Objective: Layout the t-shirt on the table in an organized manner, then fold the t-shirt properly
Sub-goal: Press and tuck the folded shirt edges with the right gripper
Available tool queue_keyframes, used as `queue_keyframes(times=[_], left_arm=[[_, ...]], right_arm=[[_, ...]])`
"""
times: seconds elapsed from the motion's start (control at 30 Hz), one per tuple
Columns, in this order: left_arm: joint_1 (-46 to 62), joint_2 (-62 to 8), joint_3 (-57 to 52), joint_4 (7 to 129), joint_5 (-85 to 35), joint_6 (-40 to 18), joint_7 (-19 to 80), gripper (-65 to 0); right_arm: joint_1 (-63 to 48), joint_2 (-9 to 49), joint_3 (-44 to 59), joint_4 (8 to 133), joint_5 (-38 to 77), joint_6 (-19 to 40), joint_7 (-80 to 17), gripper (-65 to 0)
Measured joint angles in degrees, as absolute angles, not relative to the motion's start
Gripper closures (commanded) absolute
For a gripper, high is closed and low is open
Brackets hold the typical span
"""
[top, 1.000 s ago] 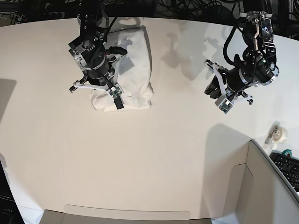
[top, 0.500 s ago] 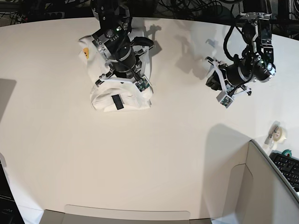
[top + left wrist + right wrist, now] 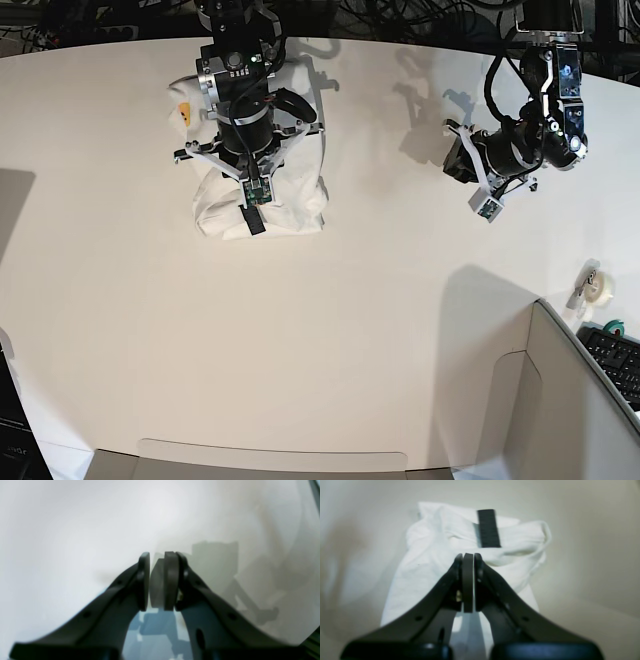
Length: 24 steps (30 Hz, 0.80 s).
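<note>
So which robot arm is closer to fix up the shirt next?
Probably the right one. The right gripper hangs shut right over the folded t-shirt. The left gripper sits far off over bare table, holding nothing.

We count one folded white cloth t-shirt on the one matte white tabletop, two black robot arms above that tabletop, one tape roll and one black keyboard at its edge.
</note>
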<state>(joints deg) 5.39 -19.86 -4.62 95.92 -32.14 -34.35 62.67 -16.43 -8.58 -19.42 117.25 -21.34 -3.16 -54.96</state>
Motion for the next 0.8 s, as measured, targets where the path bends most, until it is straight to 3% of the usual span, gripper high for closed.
queue_keyframes(times=[0.13,0.53,0.8], left_arm=[[5.39,-20.01,-4.62,95.92,-32.25,-34.35,62.70,-8.6],[7.20,-20.01,-4.62,95.92,-32.32,-34.35,62.39,-8.6],[8.60,-20.03,-4.62,96.09,-32.71,-34.37,61.49,-8.6]], right_arm=[[-19.62,-8.60,-19.42,117.21,-21.30,-6.72,-54.19,0.0],[-23.79,-8.62,-17.34,117.19,-21.89,-7.33,-52.05,0.0],[-23.83,-8.62,-15.88,117.14,-22.33,-13.13,-46.22,0.0]])
